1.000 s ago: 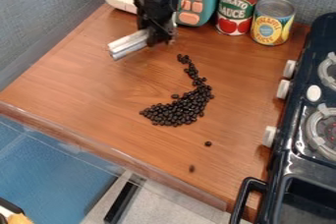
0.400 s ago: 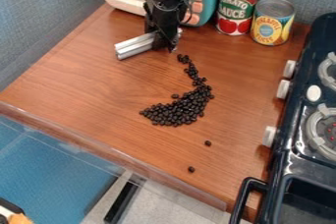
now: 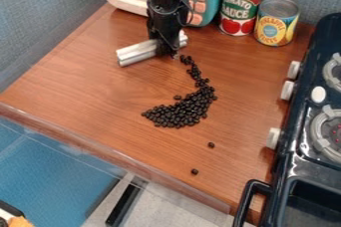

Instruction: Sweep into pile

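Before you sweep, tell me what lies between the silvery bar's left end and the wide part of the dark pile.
In the camera view, just bare wooden tabletop; the thin trail of dark pieces curves by farther right.

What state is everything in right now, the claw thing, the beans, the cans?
Gripper: closed on the pale bar
Pale bar: held crosswise
Main group of beans: bunched, with a thin curved tail, not yet one compact pile
Two stray beans: lying apart from the rest
Red-labelled can: upright
Yellow-labelled can: upright
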Action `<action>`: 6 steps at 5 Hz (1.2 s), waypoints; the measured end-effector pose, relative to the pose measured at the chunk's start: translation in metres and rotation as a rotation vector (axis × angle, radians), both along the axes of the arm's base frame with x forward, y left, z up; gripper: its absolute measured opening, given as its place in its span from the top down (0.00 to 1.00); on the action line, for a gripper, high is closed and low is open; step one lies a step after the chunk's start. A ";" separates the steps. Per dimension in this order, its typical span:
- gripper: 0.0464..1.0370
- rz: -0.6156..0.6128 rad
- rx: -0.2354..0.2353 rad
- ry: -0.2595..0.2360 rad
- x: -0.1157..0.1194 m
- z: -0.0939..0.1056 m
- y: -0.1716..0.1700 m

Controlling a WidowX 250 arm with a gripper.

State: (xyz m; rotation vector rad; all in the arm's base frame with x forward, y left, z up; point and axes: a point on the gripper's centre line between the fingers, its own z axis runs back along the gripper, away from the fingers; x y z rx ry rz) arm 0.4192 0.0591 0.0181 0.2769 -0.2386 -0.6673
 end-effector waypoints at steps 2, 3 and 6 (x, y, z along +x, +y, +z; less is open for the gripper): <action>0.66 -0.014 -0.019 0.006 -0.005 -0.001 -0.004; 0.66 -0.019 -0.016 0.000 -0.005 -0.001 -0.005; 0.66 -0.035 -0.003 -0.009 -0.013 -0.003 -0.018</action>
